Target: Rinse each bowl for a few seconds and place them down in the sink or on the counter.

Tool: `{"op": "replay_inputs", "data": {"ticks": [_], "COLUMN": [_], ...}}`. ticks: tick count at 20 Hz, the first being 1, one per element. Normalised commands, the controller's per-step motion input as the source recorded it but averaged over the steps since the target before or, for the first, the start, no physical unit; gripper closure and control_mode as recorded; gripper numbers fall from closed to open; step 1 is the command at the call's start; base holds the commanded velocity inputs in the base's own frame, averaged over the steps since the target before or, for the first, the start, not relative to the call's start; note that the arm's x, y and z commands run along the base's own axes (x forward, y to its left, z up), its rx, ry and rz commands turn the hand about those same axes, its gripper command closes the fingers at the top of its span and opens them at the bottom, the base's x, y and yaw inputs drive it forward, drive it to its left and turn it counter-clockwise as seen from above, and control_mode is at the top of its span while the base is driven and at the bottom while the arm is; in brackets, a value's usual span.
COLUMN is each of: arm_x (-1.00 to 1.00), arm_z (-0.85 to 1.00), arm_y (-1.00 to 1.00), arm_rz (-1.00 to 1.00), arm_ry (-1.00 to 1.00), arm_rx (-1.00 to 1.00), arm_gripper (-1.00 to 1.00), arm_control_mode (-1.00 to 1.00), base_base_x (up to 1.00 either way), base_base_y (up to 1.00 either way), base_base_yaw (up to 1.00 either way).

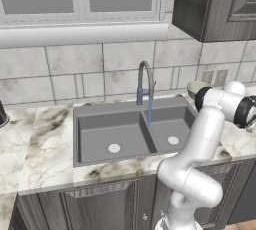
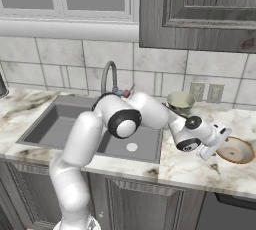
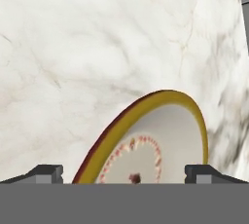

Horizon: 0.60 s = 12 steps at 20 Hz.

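Take the sink (image 1: 127,131) as your landmark. You see it set into the marble worktop (image 1: 47,144), two grey basins side by side, its long axis running left to right along the tiled wall. The arched faucet (image 1: 144,81) stands at the sink's back edge, over the divider, with its spout bending toward you and a thin blue stream falling into the right basin.

To the right of the sink, back near the wall beside the two outlets, you find one bowl (image 2: 180,100) sitting upright on the worktop, mouth up. Farther right of the sink and nearer the front edge lies a second bowl (image 2: 235,150), also upright with its opening facing up; it has a yellow-brown rim, a pale inside and a ring of small red marks around a dark spot at the centre. Being round, neither bowl has a long axis to report.

Your claw (image 2: 218,141) hangs right of the sink, just beside that second bowl, reaching toward it on a downward slant. In the hand view its two dark tips (image 3: 46,173) stand spread wide, one to each side of the bowl's rim, and they pinch nothing.

You can read no brand, label or writing anywhere around the sink, the bowls or the cabinets
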Motion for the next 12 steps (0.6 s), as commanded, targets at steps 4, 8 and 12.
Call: {"op": "replay_inputs", "data": {"ticks": [4,8,12], "arm_x": [0.09,0.12,0.1], "arm_z": [-0.11,-0.08,-0.15], "arm_y": [-0.03,-0.1,-0.04], "arm_rz": [0.04,0.05,0.04], "arm_ry": [0.0,0.0,0.0], "arm_rx": [0.02,0.02,0.02], "arm_gripper": [-1.0,-1.0,1.0], "arm_control_mode": [-1.0,-1.0,-1.0], "base_base_x": [0.0,0.0,0.0], "base_base_y": [0.0,0.0,0.0], "base_base_yaw": [0.0,0.0,0.0]}}
